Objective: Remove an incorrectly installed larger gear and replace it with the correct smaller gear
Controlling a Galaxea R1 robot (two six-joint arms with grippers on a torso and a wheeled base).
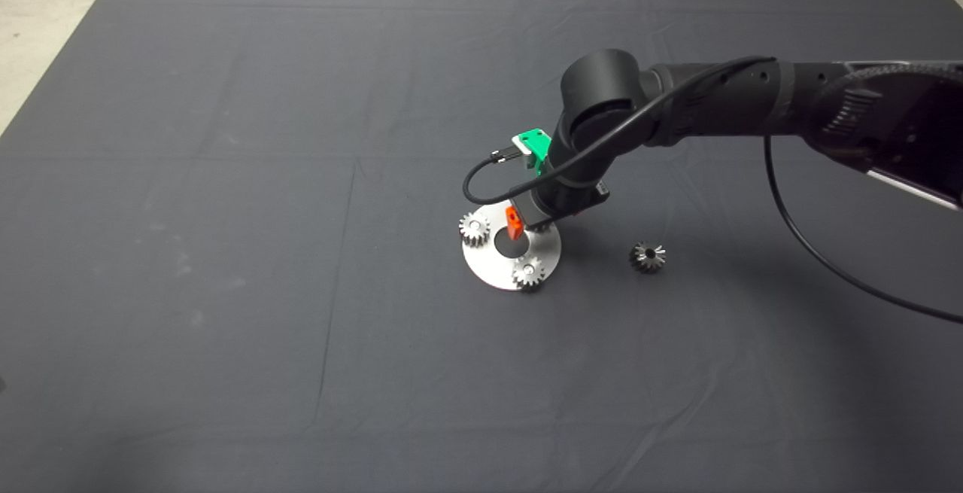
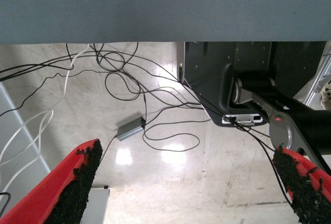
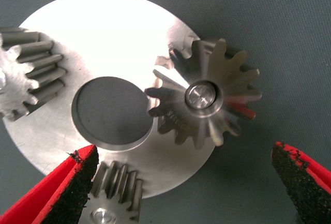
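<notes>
The right gripper (image 3: pixel 181 182), fingers spread wide, hovers above the larger gear (image 3: pixel 204 100) seated on the round plate (image 3: pixel 103 32), hidden in head view.

Three gears are sitting on the round plate (image 1: pixel 493 266): one (image 1: pixel 474 229) left, one (image 1: pixel 528 272) near, one (image 3: pixel 204 100) under the right gripper (image 1: pixel 527 223). A separate gear (image 1: pixel 647 256) is lying on the mat (image 1: pixel 226 252), right of the plate.

Engraved marking on larger gear, unreadable.
</notes>
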